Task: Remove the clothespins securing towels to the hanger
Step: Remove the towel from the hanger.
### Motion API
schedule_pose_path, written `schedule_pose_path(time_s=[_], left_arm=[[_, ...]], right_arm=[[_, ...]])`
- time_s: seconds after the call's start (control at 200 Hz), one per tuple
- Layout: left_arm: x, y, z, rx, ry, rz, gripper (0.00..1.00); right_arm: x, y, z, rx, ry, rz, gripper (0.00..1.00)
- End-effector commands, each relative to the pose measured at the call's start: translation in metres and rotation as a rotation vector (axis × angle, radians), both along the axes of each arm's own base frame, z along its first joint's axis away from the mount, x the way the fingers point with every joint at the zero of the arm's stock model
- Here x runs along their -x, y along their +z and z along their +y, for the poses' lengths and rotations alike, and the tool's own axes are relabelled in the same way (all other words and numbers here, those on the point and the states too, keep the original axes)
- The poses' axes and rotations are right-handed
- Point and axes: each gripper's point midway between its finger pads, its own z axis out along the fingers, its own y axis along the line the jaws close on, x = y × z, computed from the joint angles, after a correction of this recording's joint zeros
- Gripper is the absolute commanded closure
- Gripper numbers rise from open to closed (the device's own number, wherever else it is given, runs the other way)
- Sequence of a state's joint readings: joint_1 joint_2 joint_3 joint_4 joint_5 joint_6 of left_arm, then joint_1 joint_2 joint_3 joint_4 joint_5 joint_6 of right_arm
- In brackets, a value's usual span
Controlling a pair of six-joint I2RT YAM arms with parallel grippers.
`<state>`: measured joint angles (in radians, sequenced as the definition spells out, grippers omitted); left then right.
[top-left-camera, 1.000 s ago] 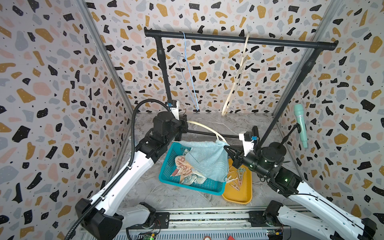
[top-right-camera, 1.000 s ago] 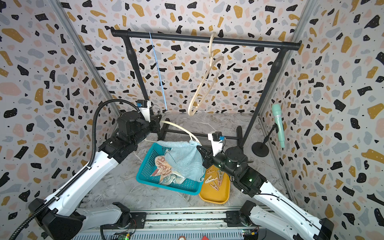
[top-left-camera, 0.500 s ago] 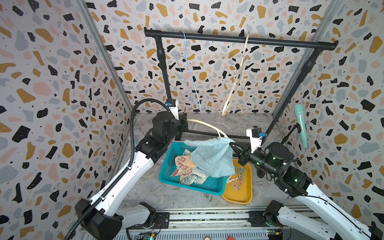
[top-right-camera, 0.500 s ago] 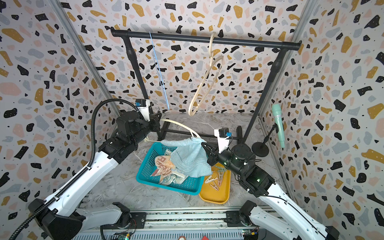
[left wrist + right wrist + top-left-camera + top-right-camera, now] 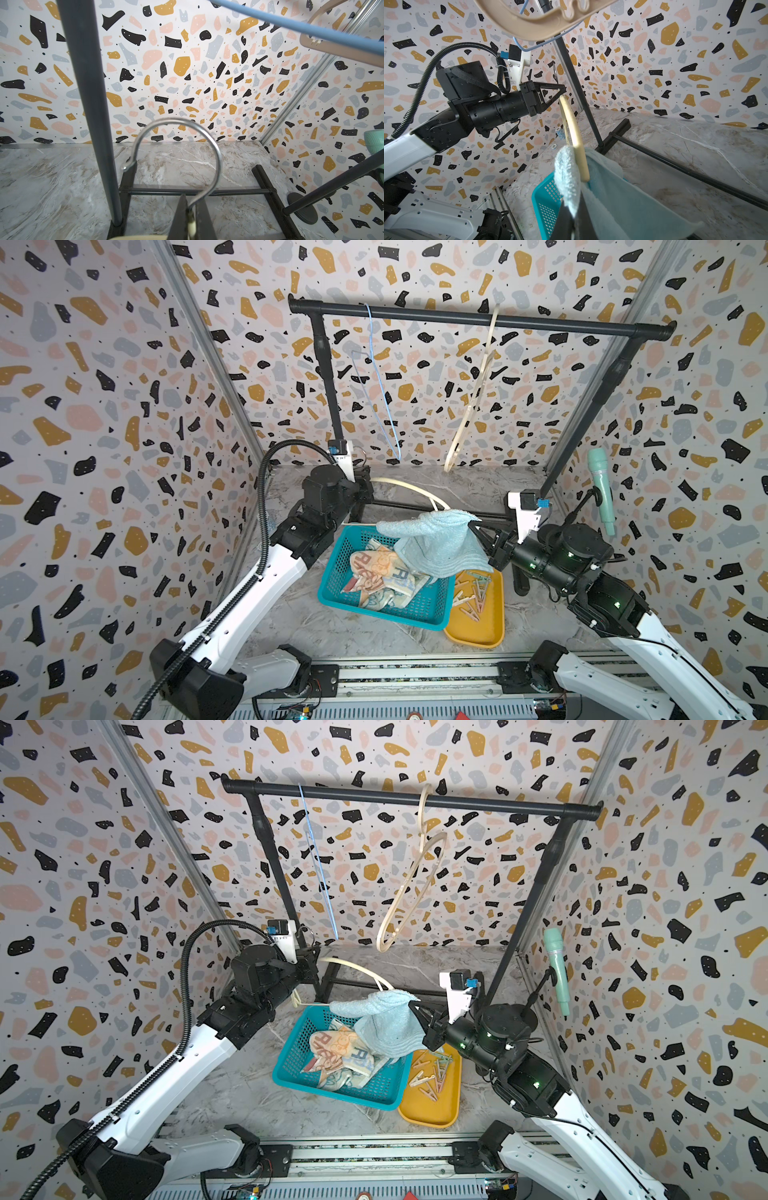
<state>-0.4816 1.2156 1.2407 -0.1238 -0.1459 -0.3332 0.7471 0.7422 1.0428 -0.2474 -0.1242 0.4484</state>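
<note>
My right gripper is shut on a corner of the light-blue towel, which hangs above the teal basket. The towel is draped over one end of the cream hanger. My left gripper is shut on that hanger's neck, just below its metal hook. The striped towel and another patterned one lie crumpled in the basket. Several clothespins lie loose in the yellow tray; I see none on the towel.
The black rack's bar spans the back, with a thin blue hanger and a beige hanger hanging from it. Its legs and floor rail stand behind the basket. A mint microphone on a stand is at the right wall.
My right gripper has risen and pulled back to the right, drawing the light-blue towel along the hanger. The left arm has held the hanger still.
</note>
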Motion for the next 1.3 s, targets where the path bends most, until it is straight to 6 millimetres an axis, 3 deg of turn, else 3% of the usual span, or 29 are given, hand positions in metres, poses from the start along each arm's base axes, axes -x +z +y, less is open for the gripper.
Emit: schedule_pose_path(time_s=[0.0,0.225,0.511,0.816,1.046,1.297], left_arm=[[-0.014,-0.027,0.053,-0.184,0.199,0.034,1.0],[-0.014,-0.031,0.063,-0.189,0.224,0.041,1.0],[-0.013,-0.025,0.066,-0.177,0.233,0.029,1.0],[-0.006,-0.007,0.058,-0.133,0.177,-0.015,1.0],[0.006,0.026,0.045,-0.08,0.087,-0.077,1.0],[0.024,0.066,0.048,-0.042,0.069,-0.133,1.0]], right_arm=[[0.032,0.1,-0.042,-0.214,-0.048,-0.223,1.0],[0.05,0.127,-0.061,-0.245,-0.062,-0.273,1.0],[0.054,0.143,-0.081,-0.223,-0.137,-0.307,1.0],[0.042,0.151,-0.06,-0.169,-0.1,-0.314,1.0],[0.027,0.154,-0.037,-0.121,-0.06,-0.328,1.0],[0.022,0.172,-0.008,-0.112,0.042,-0.369,1.0]])
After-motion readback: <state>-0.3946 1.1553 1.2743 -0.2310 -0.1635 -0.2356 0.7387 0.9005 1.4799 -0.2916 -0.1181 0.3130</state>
